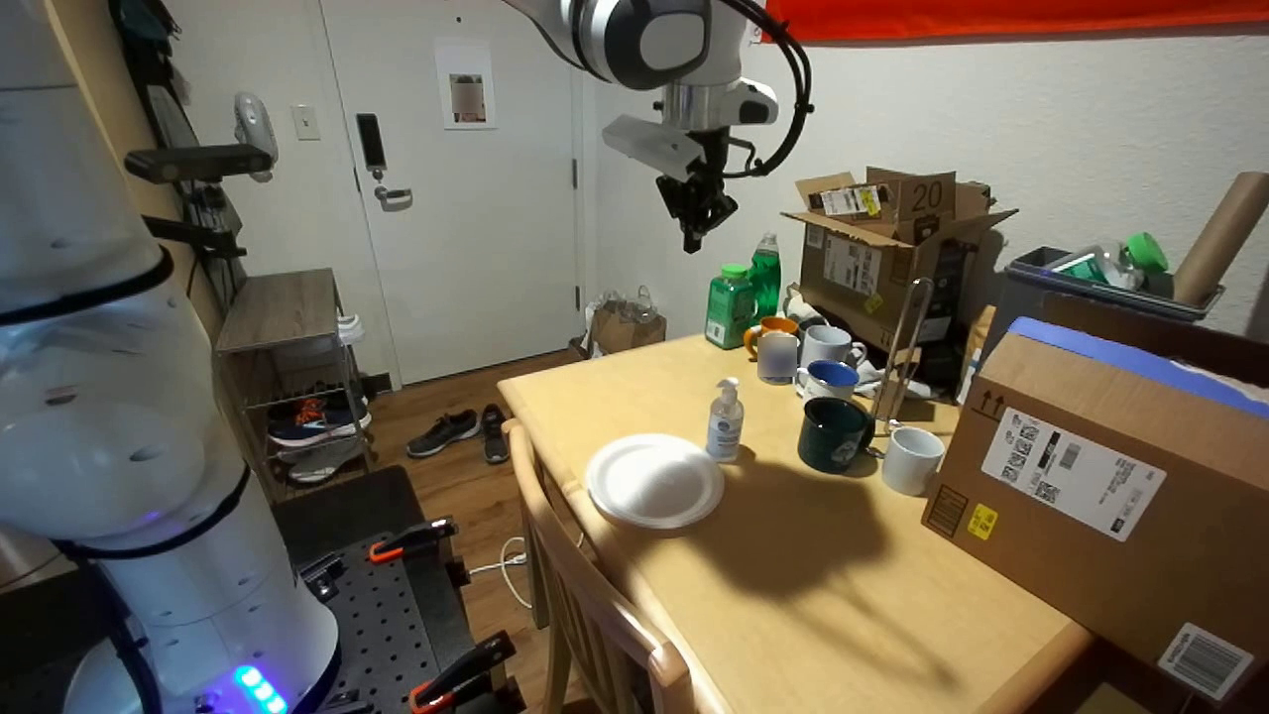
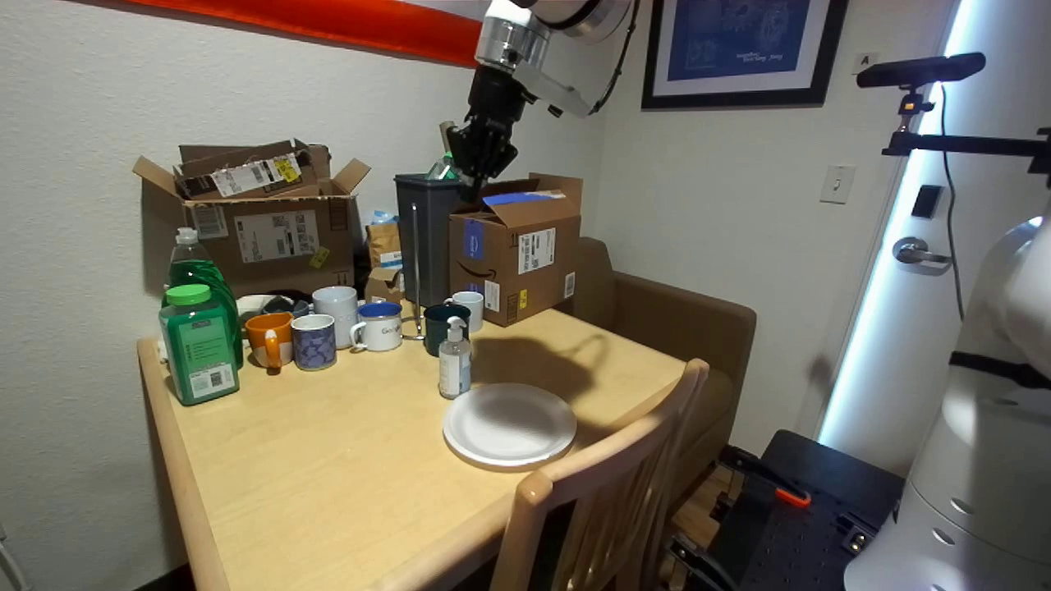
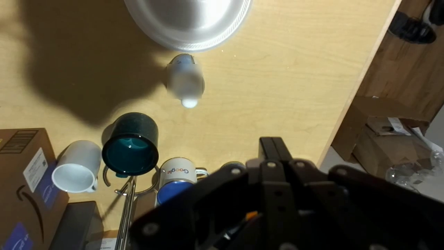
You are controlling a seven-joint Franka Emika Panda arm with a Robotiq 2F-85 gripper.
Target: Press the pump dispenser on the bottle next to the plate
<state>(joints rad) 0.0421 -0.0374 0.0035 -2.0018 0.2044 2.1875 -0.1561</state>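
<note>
Gripper [image 3: 272, 141] high, fingers [image 3: 266, 148] together — approach stage, I judge; next, centre above the pump [image 1: 729, 389] — then press straight down.

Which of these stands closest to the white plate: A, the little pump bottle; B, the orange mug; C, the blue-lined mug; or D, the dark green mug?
A: in both exterior views the pump bottle stands right beside the white plate, nearer than the other three.

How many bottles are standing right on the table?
3: the pump bottle beside the plate, the green-lidded bottle next to the orange mug, and the taller green bottle behind that. More could be hidden.
</note>
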